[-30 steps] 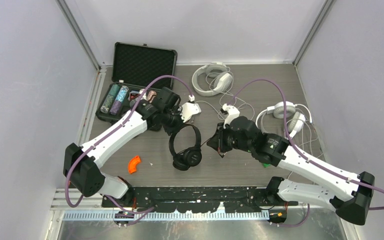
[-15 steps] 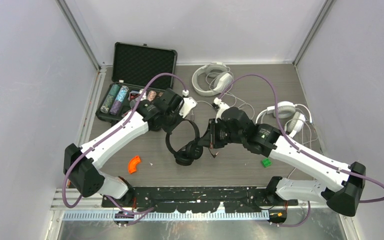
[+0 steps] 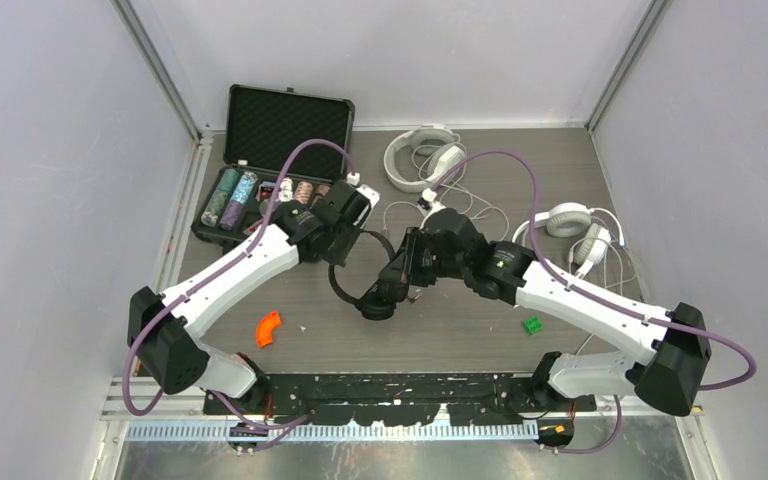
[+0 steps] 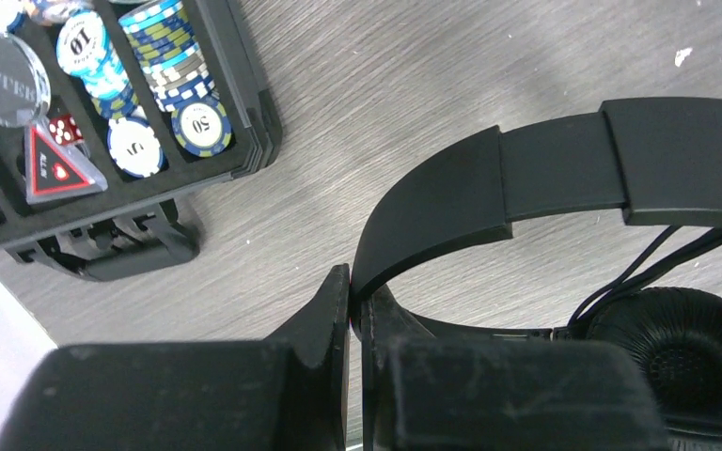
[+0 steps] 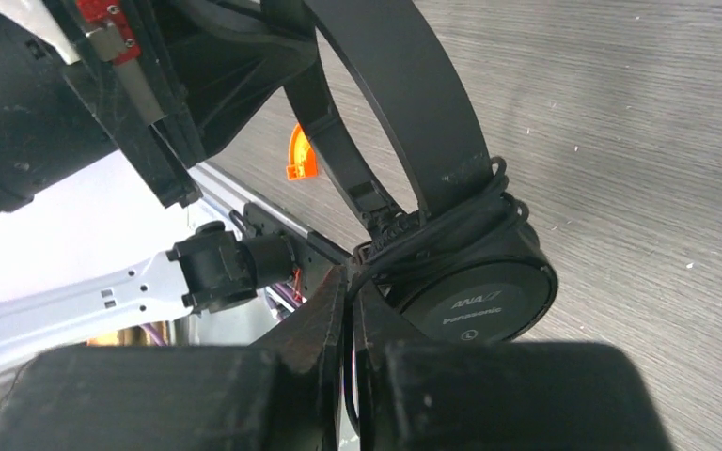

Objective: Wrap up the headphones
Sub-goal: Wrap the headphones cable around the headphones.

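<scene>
With the black headphones (image 4: 555, 174) clenched in the left pincer (image 4: 353, 287), their cord (image 5: 475, 211) has been brought round the earcup (image 5: 484, 299) by the right pincer (image 5: 349, 279) (grip cannot be told), advancing the wrap.

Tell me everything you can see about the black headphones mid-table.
The black headphones are a slim on-ear pair of matte plastic: a flat, segmented headband, a foam pad and a round ear cup printed ANA and L. Their thin black cord is wound around the band above that cup. The left hand pinches the headband near its middle; the right hand is closed on the cord beside the cup. They sit tilted over the table's middle; whether they touch it is unclear.
</scene>
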Robot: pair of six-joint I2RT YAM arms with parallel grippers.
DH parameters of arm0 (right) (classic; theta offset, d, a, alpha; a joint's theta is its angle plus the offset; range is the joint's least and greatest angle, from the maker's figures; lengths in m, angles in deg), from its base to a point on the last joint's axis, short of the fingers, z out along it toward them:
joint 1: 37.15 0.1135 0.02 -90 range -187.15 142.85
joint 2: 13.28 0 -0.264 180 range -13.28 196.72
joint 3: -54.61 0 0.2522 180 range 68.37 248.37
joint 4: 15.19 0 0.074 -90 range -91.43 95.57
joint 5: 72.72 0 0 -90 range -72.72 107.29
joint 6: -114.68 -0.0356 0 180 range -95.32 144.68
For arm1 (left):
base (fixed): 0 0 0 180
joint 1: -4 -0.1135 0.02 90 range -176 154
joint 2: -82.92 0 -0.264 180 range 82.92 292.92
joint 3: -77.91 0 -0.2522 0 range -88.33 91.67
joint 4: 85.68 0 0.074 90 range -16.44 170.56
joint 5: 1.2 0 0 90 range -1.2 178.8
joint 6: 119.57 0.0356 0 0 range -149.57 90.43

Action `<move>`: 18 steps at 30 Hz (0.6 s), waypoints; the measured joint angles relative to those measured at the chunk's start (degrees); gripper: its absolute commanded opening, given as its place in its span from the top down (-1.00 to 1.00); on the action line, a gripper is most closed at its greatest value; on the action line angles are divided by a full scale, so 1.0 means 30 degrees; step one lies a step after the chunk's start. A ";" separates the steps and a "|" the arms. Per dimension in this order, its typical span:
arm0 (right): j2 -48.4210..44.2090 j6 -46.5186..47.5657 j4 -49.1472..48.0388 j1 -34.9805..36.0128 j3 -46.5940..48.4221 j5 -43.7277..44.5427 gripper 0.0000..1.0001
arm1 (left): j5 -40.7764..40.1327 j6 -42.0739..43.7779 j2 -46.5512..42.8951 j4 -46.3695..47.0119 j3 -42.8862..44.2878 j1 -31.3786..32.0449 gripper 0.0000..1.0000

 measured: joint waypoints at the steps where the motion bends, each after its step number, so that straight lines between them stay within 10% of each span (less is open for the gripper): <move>1: 0.0117 -0.0109 0.0007 0.0000 0.0051 0.0160 0.72 | -0.0146 -0.0335 0.0007 0.0007 0.0000 0.0000 1.00; 18: 0.1392 -0.0401 0.1370 0.0393 0.1887 0.3752 0.77 | -0.1282 -0.5391 0.0568 0.0670 0.0000 0.0000 1.00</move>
